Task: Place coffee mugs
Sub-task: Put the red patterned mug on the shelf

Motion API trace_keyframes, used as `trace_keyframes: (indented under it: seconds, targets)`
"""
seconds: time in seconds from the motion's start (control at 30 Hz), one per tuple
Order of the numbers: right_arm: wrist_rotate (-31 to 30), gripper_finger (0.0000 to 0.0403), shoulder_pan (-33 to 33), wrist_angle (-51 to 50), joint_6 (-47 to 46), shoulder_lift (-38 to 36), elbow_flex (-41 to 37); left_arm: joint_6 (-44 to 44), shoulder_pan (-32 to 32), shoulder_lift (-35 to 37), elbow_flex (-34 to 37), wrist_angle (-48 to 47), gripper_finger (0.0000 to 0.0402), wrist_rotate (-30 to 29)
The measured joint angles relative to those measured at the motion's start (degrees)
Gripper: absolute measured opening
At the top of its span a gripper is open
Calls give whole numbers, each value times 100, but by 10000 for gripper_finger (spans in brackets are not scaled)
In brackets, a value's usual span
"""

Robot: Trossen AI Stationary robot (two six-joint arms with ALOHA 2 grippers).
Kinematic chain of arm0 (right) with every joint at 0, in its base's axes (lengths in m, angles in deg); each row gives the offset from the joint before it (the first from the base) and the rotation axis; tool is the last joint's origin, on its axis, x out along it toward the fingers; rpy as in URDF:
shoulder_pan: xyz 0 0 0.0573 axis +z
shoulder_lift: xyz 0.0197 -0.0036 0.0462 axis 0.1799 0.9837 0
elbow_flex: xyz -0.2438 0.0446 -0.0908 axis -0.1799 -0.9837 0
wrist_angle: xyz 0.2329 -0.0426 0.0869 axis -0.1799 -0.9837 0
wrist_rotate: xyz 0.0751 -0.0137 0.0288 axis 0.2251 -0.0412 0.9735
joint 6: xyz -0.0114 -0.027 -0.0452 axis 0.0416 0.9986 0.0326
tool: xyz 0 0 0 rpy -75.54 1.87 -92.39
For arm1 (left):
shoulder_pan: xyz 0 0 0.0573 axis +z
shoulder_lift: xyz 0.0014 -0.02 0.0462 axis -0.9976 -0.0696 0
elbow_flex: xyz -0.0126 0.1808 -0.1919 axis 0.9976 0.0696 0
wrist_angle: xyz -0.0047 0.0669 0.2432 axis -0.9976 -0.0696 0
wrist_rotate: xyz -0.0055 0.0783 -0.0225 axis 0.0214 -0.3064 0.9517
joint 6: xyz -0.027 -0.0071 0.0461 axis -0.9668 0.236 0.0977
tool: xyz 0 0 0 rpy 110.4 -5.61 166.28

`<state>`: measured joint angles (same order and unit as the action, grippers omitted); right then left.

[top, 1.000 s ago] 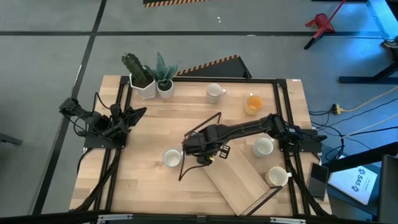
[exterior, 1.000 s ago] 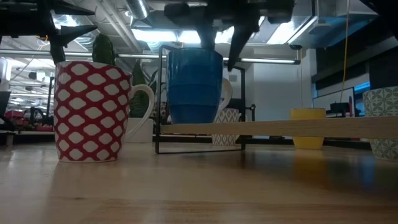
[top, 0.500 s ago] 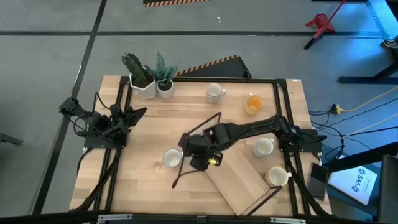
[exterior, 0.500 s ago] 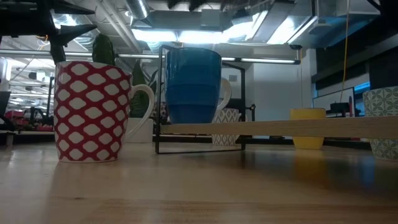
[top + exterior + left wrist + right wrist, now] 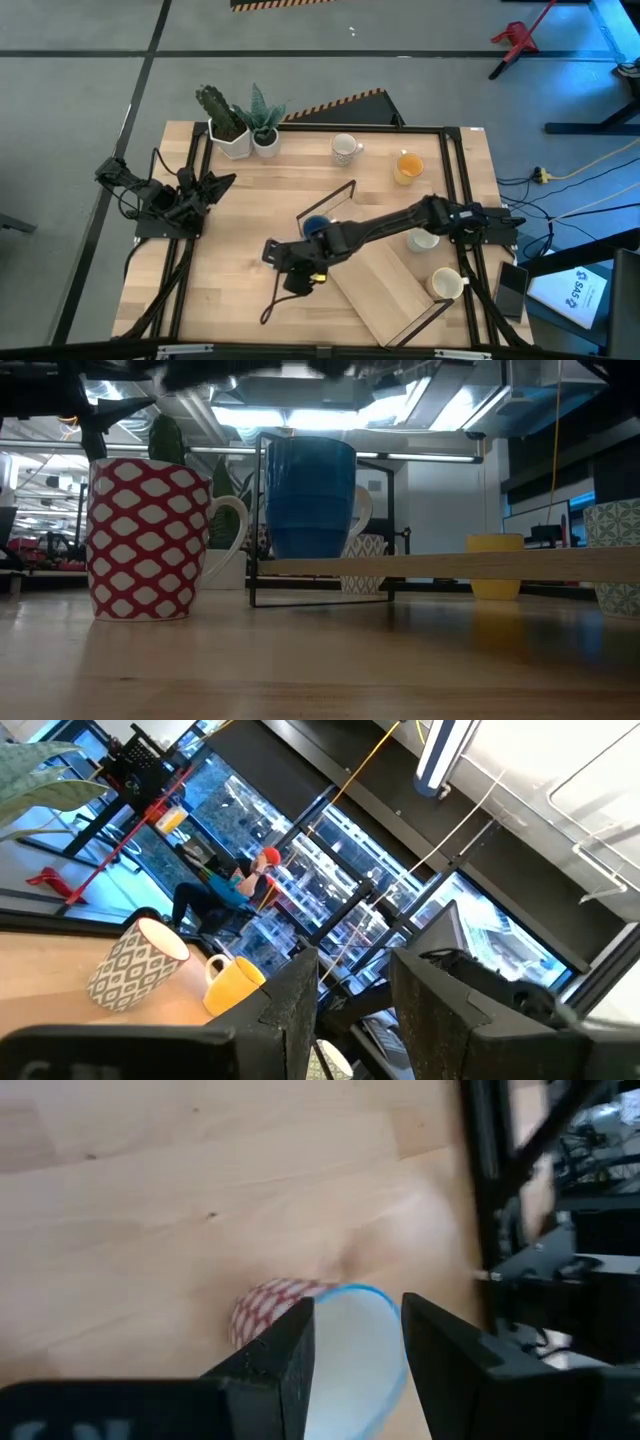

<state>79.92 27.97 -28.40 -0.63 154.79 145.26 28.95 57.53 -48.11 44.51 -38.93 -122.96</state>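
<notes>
The right gripper [image 5: 352, 1345] hung spread over the red-patterned mug [image 5: 270, 1305], apparently about to pick it; it seemed to need lowering and closing on the rim.

The blue mug [image 5: 316, 226] stands upright near the table's centre on the raised board. The red-and-white mug [image 5: 150, 538] stands upright just at its eight o'clock. A patterned white mug [image 5: 345, 149] sits at twelve, the orange mug [image 5: 407, 166] at one, two more white mugs [image 5: 424, 240] [image 5: 447, 284] at four
</notes>
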Motion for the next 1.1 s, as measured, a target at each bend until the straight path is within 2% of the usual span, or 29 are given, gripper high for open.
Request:
trace_keyframes:
  seconds: [0.27,0.63,0.8,0.93,1.1]
  targets:
    - [-129,138,0,7,-17,513,0,-22,1,-1,0,0,121,0]
    - [-325,138,34,-122,-485,595,243,-42,-1,0,0,0,121,4]
    - [-867,138,44,-86,-832,476,319,-42,1,-2,0,2,121,7]
    - [-766,138,-4,-333,-1209,460,321,-42,-1,-2,0,0,121,9]
    - [-691,138,-20,-413,-1259,514,224,-29,1,0,0,2,121,11]
